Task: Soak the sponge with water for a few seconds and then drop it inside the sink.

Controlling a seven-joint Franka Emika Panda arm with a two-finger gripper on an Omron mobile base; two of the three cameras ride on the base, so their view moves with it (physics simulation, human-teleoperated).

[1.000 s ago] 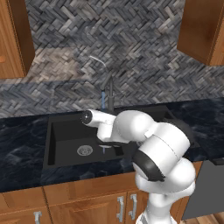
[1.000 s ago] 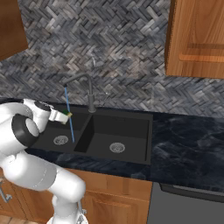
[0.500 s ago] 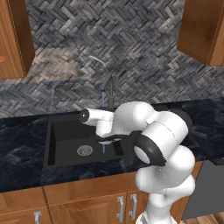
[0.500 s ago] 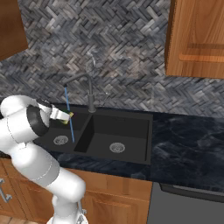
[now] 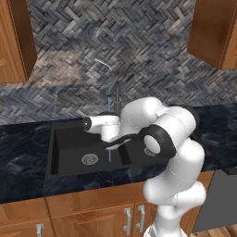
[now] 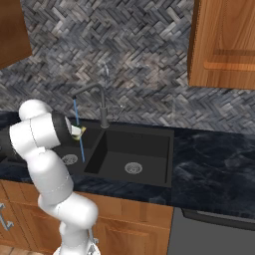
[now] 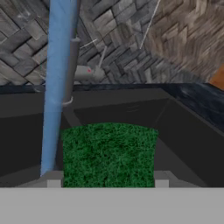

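The sponge (image 7: 109, 153) is kept clamped between the fingers (image 7: 52, 178) just beside the water (image 7: 57, 87) stream, above the left basin of the sink (image 6: 134, 149), apparently for soaking.

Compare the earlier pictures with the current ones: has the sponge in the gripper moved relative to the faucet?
Cannot tell: the sponge sits beside the water, below the faucet spout, much as before; any shift is too small to judge.

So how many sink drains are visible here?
2: one drain in the basin right of the faucet, one in the basin under the water, partly behind the arm.
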